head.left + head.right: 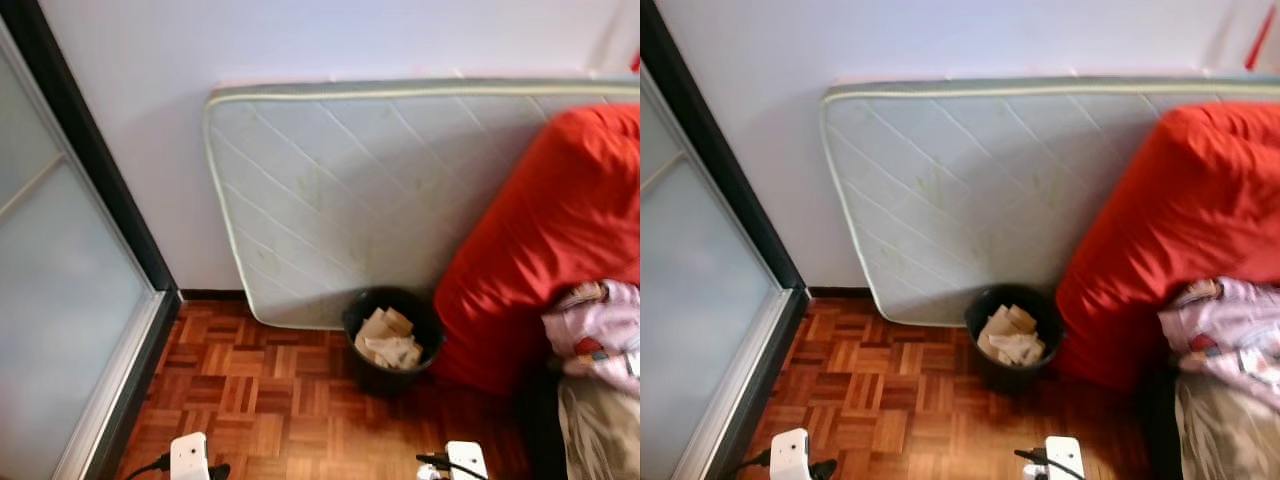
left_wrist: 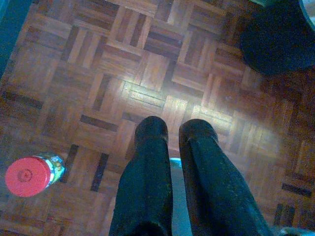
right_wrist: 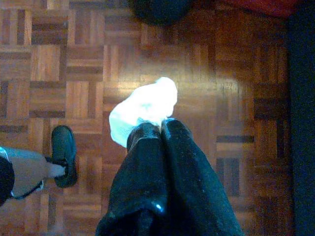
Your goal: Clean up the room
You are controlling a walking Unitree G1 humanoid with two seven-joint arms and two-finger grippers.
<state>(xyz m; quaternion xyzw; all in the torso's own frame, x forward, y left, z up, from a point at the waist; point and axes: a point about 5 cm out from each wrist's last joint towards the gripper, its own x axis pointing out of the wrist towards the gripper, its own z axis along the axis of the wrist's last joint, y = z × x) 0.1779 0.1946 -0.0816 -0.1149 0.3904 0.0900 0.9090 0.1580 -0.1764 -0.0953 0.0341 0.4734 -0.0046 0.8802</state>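
- Nearest, the right tool (image 3: 151,127) hangs over the reddish-brown parquet floor (image 1: 260,400), its two black fingers pressed together on a crumpled white tissue (image 3: 145,108) that bulges out past the tips.
- Beside it in the right wrist view, the left tool hangs over the parquet.
- The left tool (image 2: 173,132) also points down at the floor; a narrow gap shows between its fingers, and whether they clamp the pale sliver seen between them cannot be told.
- Close by on the floor lies a small bottle with a round red cap (image 2: 29,175).
- Further ahead, a round black wastebasket (image 1: 392,338) holding crumpled brownish paper (image 1: 390,340) stands on the parquet, touching the foot of a quilted white mattress (image 1: 360,190) propped on its side against the pale wall (image 1: 300,40).
- Just right of the basket bulges a big red cushion-like bundle (image 1: 560,230), with a pink patterned cloth (image 1: 600,335) lying at its lower edge.
- On the left runs a frosted glass sliding door with a dark frame (image 1: 60,260).
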